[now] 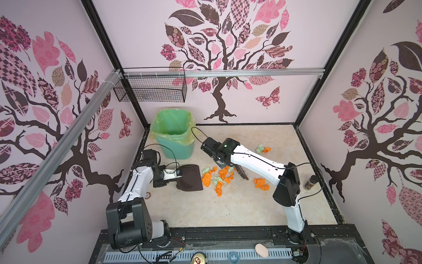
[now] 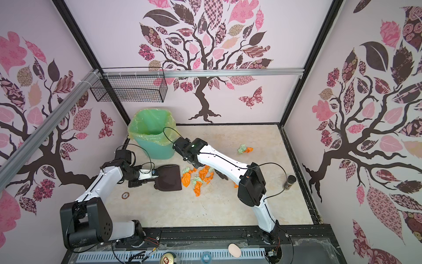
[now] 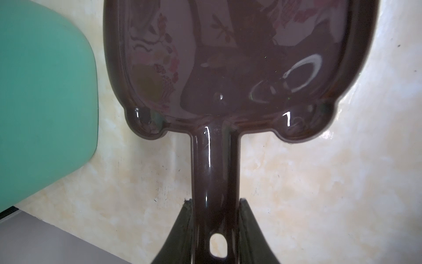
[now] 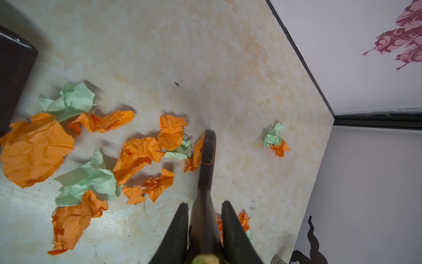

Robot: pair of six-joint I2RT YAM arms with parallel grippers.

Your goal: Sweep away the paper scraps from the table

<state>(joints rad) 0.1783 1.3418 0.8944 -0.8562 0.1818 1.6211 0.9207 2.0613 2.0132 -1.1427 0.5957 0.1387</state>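
Mostly paper scraps (image 1: 206, 179) between left claw (image 3: 215, 202) (dustpan (image 1: 190, 177)), right claw (image 4: 204, 203) (brush (image 4: 207, 148)).

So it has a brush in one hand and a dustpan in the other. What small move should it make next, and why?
Probably a short stroke of the brush, held in the right gripper, toward the dustpan that the left gripper holds on the table. The main pile of paper scraps lies right between them, with none yet in the pan.
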